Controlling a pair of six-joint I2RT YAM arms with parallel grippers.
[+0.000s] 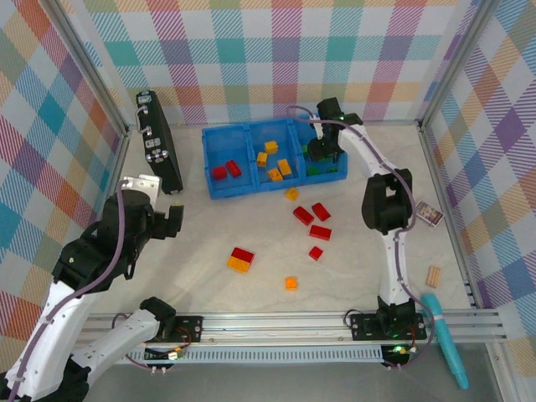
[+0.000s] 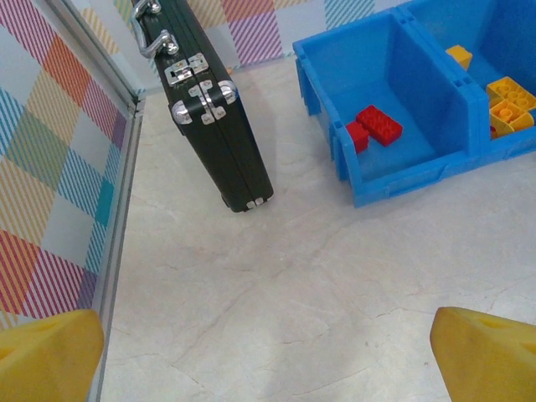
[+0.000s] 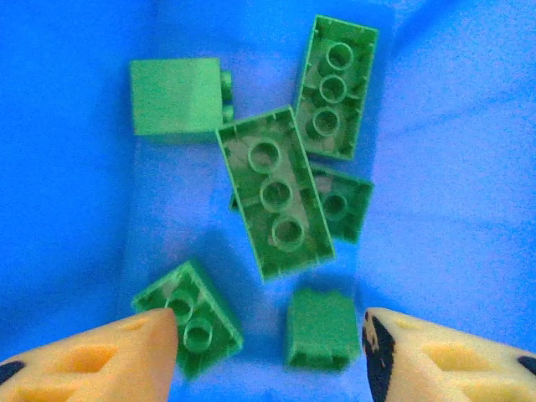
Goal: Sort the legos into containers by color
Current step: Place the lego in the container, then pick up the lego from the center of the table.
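Both jaws stand wide and empty. We find the green legos (image 3: pixel 275 193) all binned in the containers (image 1: pixel 222 188); five red legos (image 1: pixel 319 232) and three orange legos (image 1: pixel 291 283) lie loose at the middle of the tabletop (image 1: pixel 209 285).

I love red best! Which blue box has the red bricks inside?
The leftmost box, nearest the black case. It holds two red bricks; the middle box holds orange-yellow bricks and the right box green bricks.
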